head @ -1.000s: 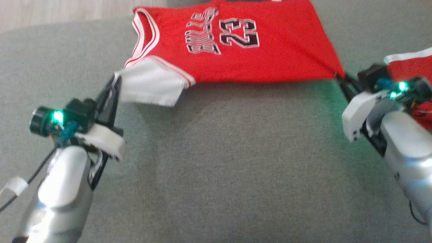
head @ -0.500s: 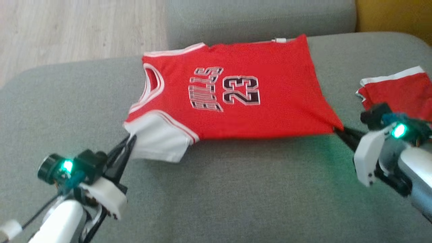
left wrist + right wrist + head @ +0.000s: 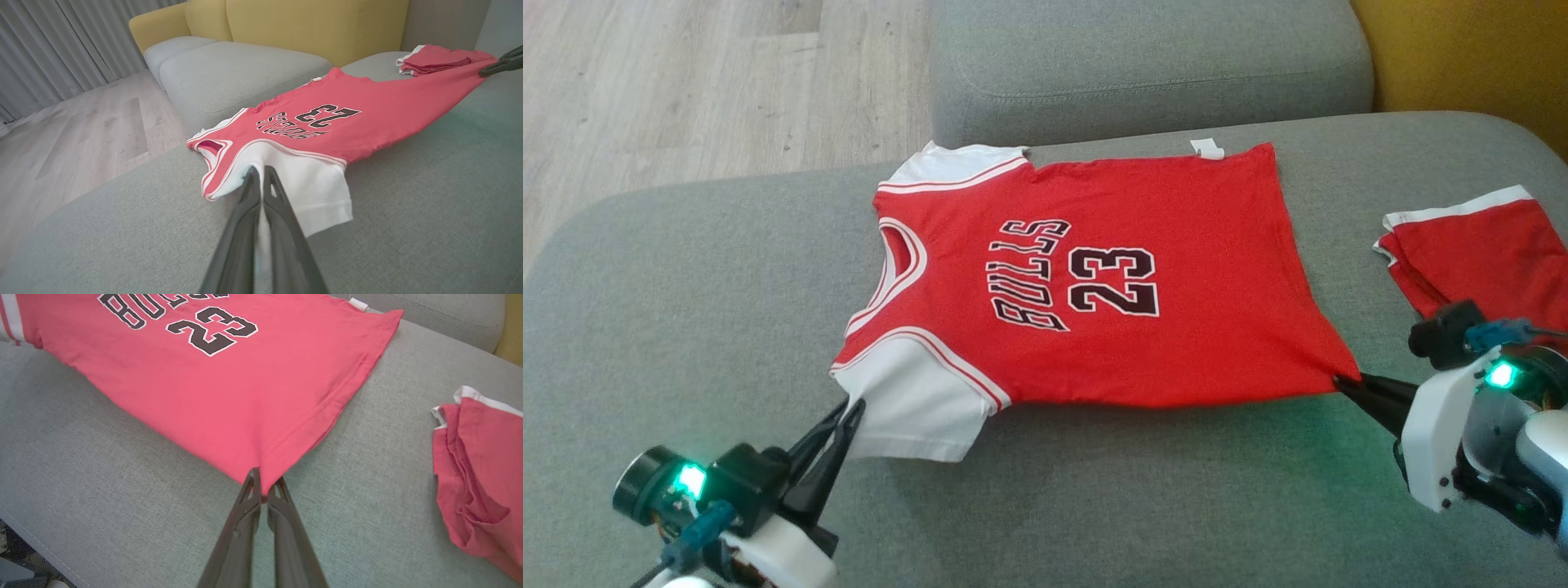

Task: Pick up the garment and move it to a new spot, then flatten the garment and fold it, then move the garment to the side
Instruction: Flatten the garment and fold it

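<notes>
Head view: jersey [image 3: 1094, 286] lies print-up on the grey sofa seat [image 3: 1094, 506], with its near edge stretched between your two claws. Left claw [image 3: 849, 408] is clamped on the near white sleeve [image 3: 915, 408]. Right claw [image 3: 1343, 382] is pinched on the near hem corner [image 3: 1319, 367]. I read this as the flatten step, with the spread mostly there.

Left wrist view: left claw [image 3: 261, 175] has its fingers together with sleeve cloth between them. The sleeve [image 3: 310, 183] sags, and the jersey's [image 3: 367, 110] near edge runs lifted off the seat toward the right claw [image 3: 502, 65]. Pull low and outward so the sleeve lays open rather than tucking under.

Right wrist view: right claw [image 3: 265, 488] is closed on only the tip of the corner, and cloth fans out taut from the pinch. That's a thin bite, so a sharp tug would probably slip it. A folded red garment [image 3: 478, 465] sits near on that side, apart from the jersey [image 3: 229, 388] — don't drag the corner into it.

Hold equal tension and lower both claws together. Let go only once the edge rests on the seat — then check the sleeve
</notes>
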